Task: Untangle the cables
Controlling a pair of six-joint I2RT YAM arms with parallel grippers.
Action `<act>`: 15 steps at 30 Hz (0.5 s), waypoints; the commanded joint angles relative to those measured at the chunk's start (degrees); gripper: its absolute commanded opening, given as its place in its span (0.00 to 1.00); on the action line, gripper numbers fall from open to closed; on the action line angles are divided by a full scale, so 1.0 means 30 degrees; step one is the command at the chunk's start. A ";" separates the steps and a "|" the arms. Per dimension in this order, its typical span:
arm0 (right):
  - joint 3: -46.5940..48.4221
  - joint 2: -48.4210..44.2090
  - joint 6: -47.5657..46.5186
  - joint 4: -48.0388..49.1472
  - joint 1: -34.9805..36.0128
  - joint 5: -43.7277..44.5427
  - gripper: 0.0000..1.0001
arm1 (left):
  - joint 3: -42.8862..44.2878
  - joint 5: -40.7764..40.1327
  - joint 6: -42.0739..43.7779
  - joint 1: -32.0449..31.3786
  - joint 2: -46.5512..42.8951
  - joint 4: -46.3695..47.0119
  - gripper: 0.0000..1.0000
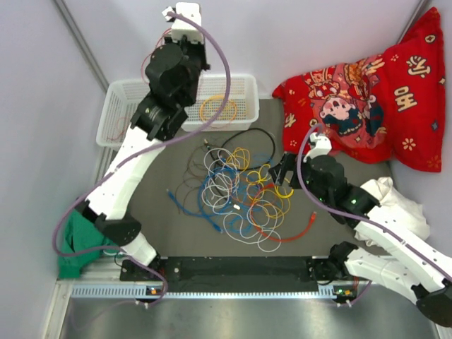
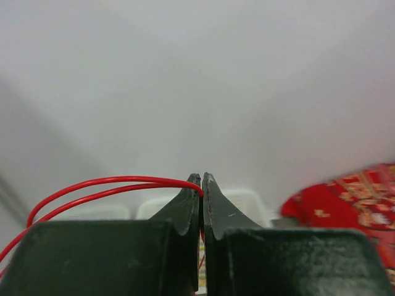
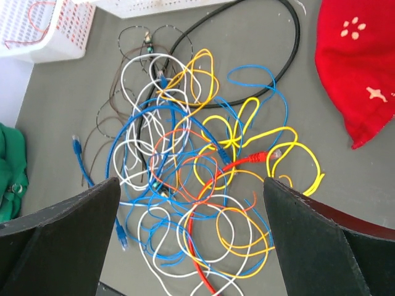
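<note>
At the middle of the grey mat (image 1: 176,244) lay the cables (image 1: 240,198), a loose heap of white, blue, yellow, orange and red loops crossing one another, with a black cable (image 3: 271,80) arcing round its 1 o'clock side. Toward 11 o'clock of the heap stood a white basket (image 1: 120,106), and a coiled yellow cable (image 1: 215,109) lay inside it.

The left gripper (image 2: 202,179) was raised high above the basket, at about 12 o'clock from the heap. Its jaws were pressed together on a thin red wire (image 2: 111,185) that looped away to its left. Where that wire's far end lay could not be told for certain, though a thin red strand showed inside a second white basket, left of the first, in the right wrist view. The right gripper (image 3: 191,182) hung over the heap's 3 o'clock edge, jaws spread wide and holding nothing.

The step in hand looked like the putting-away of one freed strand, the red wire, while the other arm lined up the next pick. That next move seemed to call for a descent onto an outer strand with few crossings. The yellow loop (image 3: 296,151) at the heap's 3 o'clock fringe looked a fair choice. It would want a pinch on a single strand and a slow pull outward, lest the neighbours drag along.
</note>
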 commanded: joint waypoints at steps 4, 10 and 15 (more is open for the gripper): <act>0.1476 0.0745 -0.0019 0.0054 -0.0087 -0.1683 0.98 | 0.0438 -0.0596 -0.3080 0.6627 0.1877 -0.1255 0.00; 0.2030 0.2004 -0.0515 0.0055 -0.0115 -0.2536 0.98 | 0.0351 0.0725 -0.5076 1.0292 0.3665 -0.0525 0.00; 0.2618 0.3616 -0.1190 0.0113 -0.0115 -0.2857 0.98 | -0.0587 0.1135 -0.4960 1.1964 0.4748 0.0999 0.00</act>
